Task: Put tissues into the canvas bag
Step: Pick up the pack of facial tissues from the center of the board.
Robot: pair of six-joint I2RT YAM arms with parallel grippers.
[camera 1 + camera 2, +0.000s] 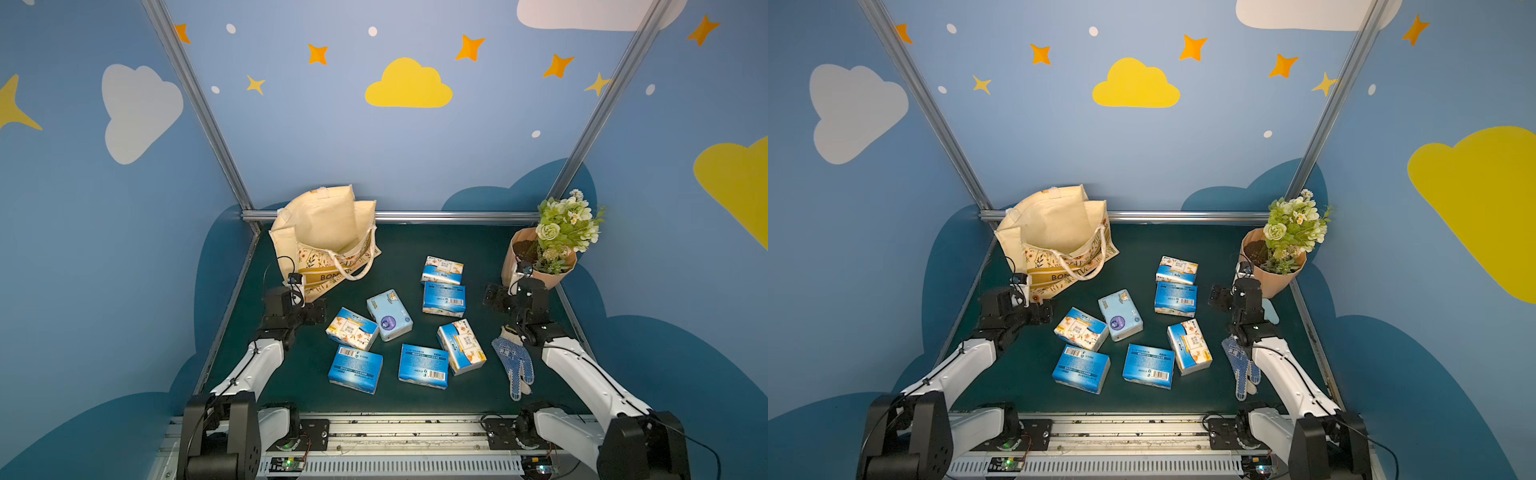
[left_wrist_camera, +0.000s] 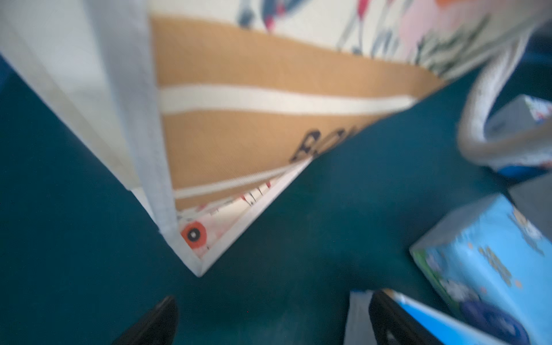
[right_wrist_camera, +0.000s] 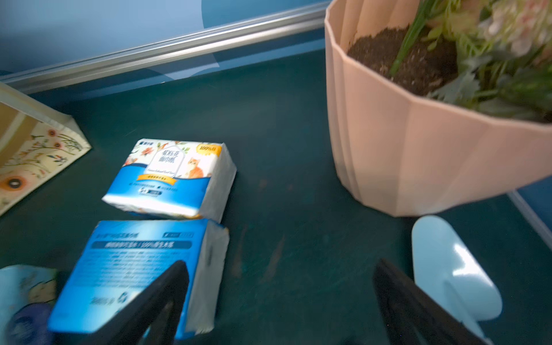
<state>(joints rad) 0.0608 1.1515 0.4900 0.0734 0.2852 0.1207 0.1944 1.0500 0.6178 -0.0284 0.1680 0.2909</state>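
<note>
both grippers wide open and empty; seven tissue packs (image 1: 424, 365) on the mat (image 1: 415, 241), outside the canvas bag (image 1: 328, 232)

your left gripper (image 2: 270, 324) has its jaws spread with nothing between them, low over the dark green mat, just beside the near bottom corner of the canvas bag. the bag stands open-mouthed at the far left, a rope handle (image 2: 473, 119) draped down its front. your right gripper (image 3: 283, 307) is spread the same way and empty, near the peach ribbed flower pot (image 1: 557, 276). a pale blue scoop (image 3: 451, 268) lies just beside one of its fingers and a blue barcode-side pack (image 3: 134, 268) beside the other. between your arms the tissue packs lie scattered, the pale blue pack with a purple circle (image 1: 389, 313) in the middle, just beside a floral pack (image 1: 352, 328). a blue-dotted work glove (image 1: 513, 361) lies by your right arm.
</note>
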